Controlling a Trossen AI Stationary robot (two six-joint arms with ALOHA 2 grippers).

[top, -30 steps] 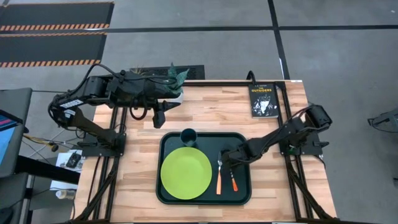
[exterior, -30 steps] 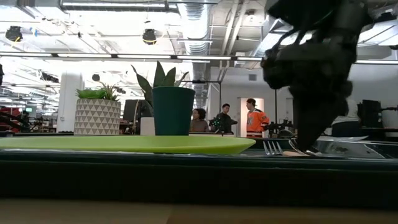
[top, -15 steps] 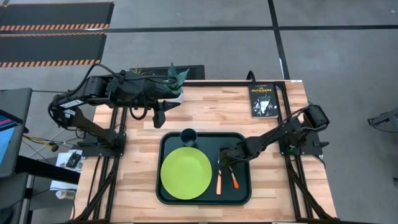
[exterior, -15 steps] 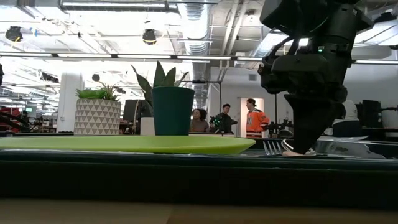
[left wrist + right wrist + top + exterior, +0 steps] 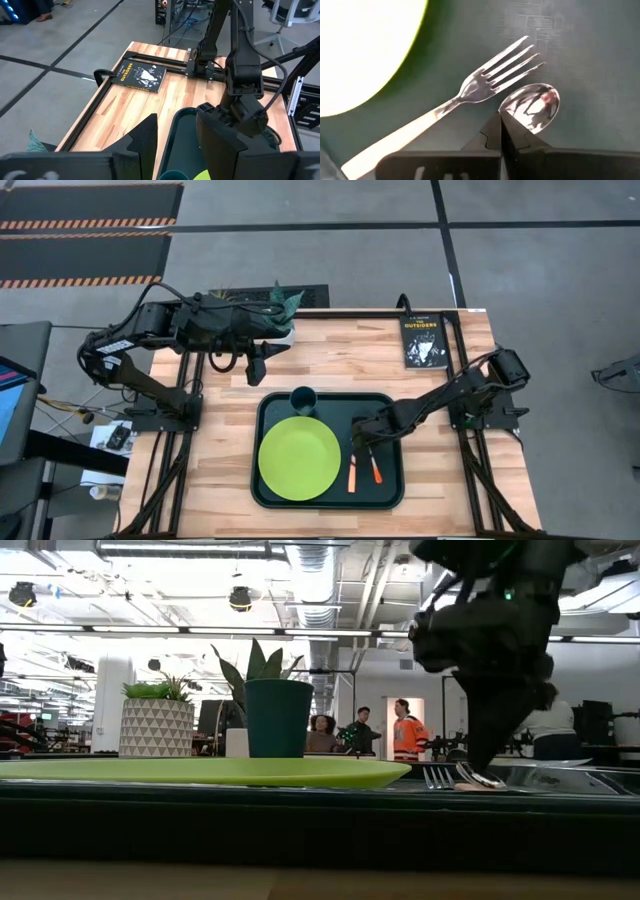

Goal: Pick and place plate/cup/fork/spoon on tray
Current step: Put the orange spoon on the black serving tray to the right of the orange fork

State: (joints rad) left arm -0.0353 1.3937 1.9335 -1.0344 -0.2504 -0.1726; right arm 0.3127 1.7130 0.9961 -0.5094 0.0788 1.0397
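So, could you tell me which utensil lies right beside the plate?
The fork: it lies between the plate and the spoon, which is farther right.
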